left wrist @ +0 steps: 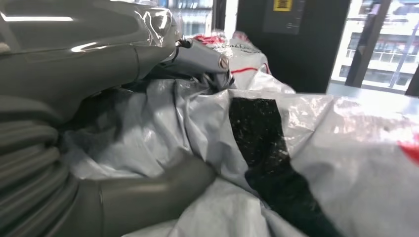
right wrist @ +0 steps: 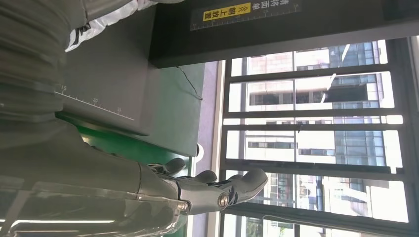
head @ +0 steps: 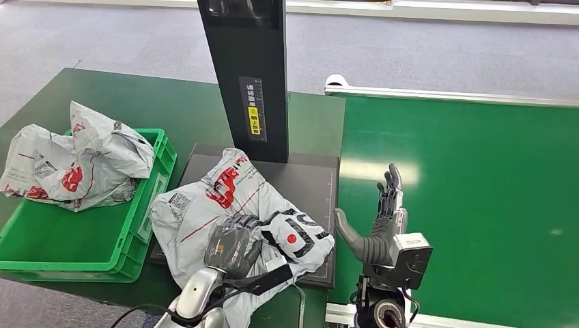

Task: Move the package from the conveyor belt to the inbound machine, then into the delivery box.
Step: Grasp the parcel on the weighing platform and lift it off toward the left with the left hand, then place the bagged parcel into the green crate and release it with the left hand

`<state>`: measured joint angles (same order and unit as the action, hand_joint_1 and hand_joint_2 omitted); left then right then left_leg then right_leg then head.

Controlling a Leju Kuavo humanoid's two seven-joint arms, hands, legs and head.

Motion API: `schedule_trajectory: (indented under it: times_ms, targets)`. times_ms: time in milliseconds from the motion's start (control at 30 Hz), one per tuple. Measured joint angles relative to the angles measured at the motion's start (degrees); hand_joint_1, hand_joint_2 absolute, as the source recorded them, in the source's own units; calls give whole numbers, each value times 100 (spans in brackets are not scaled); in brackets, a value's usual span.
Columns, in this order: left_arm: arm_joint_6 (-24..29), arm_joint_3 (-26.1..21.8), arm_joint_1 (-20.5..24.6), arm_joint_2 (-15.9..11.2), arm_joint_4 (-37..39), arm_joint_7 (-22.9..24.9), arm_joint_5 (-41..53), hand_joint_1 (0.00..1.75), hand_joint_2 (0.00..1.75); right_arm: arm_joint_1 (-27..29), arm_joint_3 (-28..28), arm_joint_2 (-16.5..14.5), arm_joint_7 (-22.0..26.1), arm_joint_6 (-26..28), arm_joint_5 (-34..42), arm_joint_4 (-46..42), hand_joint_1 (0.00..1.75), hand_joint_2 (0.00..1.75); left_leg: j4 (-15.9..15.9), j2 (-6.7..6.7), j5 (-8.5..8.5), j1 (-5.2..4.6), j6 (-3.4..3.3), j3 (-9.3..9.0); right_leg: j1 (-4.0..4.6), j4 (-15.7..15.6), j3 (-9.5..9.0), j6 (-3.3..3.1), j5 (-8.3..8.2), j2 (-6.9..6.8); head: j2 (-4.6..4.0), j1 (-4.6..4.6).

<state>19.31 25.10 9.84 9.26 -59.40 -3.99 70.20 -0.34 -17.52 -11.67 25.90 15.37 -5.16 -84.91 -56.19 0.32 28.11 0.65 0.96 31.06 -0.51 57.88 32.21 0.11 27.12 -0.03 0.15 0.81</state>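
With its fingers closed on the grey package lying on the scanner plate, the left hand should lift it high over the crate rim, while the empty, spread right hand hovers above the belt.

The left arm was silver, with black cables. Both hands, left hand and right hand, were grey, dark-fingered. A screw showed on the index finger.
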Motion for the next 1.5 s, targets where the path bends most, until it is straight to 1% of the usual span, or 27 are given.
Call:
schedule_trajectory:
  times_ms: [167, 300, 433, 533, 667, 767, 867, 967, 1033, 1200, 1300, 1400, 1500]
  targets:
    - [-49, -193, -39, 34, -127, -189, -632, 175, 175, 0, 20, 0, 0, -15, 0, 0, 0, 175, 0, 0, 0, 0, 1, -4, 0, 1, 2, 0, 0, 0, -1, -1]
    - [-149, -393, -157, 41, -409, -380, -1356, 175, 175, 0, 31, 0, -1, -18, 2, 0, 0, 175, 0, 1, 0, 0, 1, 1, 0, 1, 10, 0, 1, 1, -1, 0]
    - [-179, -544, -261, 40, -672, -576, -1781, 175, 175, 0, 36, 0, -2, -9, 14, 0, 0, 175, 0, 1, 0, 0, 1, 7, 0, 1, 15, 0, 1, 1, -1, -1]
    - [-151, -638, -426, 31, -1070, -1026, -2569, 175, 175, 4, 41, 1, -1, 62, 48, 0, 0, 175, 0, 4, 0, 0, 1, 13, 1, 1, 24, 0, 1, 2, 0, 1]
    - [-132, -691, -741, -31, -2102, -1626, -3680, 175, 175, 16, 57, 2, 43, 177, 99, 0, 0, 175, 0, 3, 0, 1, 1, 27, 1, 1, 37, 0, 1, 1, 0, 1]
    - [211, -718, -971, -91, -2994, -2065, -4008, 175, 175, 32, 72, 2, 84, 239, 128, 4, 0, 175, 0, 4, 0, 1, 1, 33, 1, 1, 45, 0, 1, 2, 0, 0]
    - [917, -814, -1127, -125, -3783, -2438, -4103, 175, 175, 48, 83, 2, 108, 266, 157, 23, 0, 175, 0, 3, 0, 1, 1, 38, 1, 1, 49, 0, 1, 2, 1, 0]
    - [1693, -974, -1229, -154, -4386, -2845, -4318, 175, 175, 84, 87, -12, 152, 287, 195, 46, 0, 175, 0, 2, 0, 1, 1, 39, 2, 1, 49, -1, 1, 2, 0, 0]
    - [1958, -1080, -1272, -183, -4683, -3015, -4447, 175, 175, 111, 86, -42, 180, 303, 208, 52, 0, 175, 1, 2, 0, 1, 1, 39, 2, 1, 49, -1, 2, 1, -1, 0]
    - [2040, -1221, -1341, -222, -5071, -3138, -4525, 175, 175, 134, 81, -93, 201, 337, 207, 52, 0, 175, 1, 3, 0, 1, 1, 38, 2, 1, 48, -1, 1, 1, -1, -1]
    - [2048, -1423, -1366, -156, -5241, -3416, -4662, 175, 175, 135, 67, -107, 202, 341, 206, 59, 0, 175, 0, 3, 0, 1, 1, 38, 1, 1, 48, -1, 1, 1, 1, -1]
    - [2057, -1862, -1311, -13, -5458, -3572, -4854, 175, 175, 132, 28, -109, 213, 352, 215, 91, 0, 175, 0, 2, 0, 1, 1, 38, 2, 1, 49, -1, 1, 1, 0, -1]
    - [2066, -2534, -1103, 120, -5538, -3587, -4992, 175, 175, 124, -26, -109, 225, 370, 256, 134, 0, 175, 1, 2, 0, 4, 2, 38, 5, 1, 49, -1, 1, 1, -1, -1]
